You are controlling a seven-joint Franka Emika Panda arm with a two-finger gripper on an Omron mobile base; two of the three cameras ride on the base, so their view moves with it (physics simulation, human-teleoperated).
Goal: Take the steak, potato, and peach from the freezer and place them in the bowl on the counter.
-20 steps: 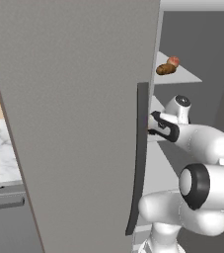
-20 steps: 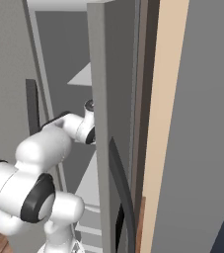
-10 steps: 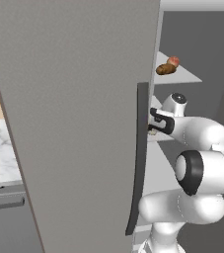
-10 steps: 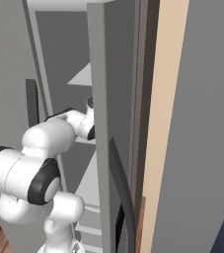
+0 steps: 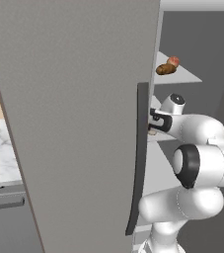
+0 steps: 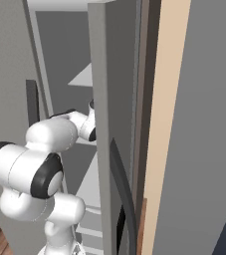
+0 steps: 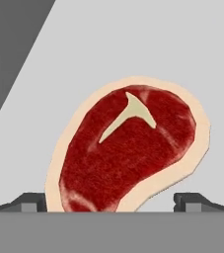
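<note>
Steak (image 7: 128, 153) on pale freezer shelf (image 7: 182, 54)

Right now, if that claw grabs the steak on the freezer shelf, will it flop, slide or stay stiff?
The steak lies flat on a smooth pale shelf, so a nudge would probably slide it, not roll it. It looks thin and broad, so it may droop if gripped by one edge, unless frozen stiff. The open gripper straddles its lower edge, so a narrow hold seems likely.
</note>
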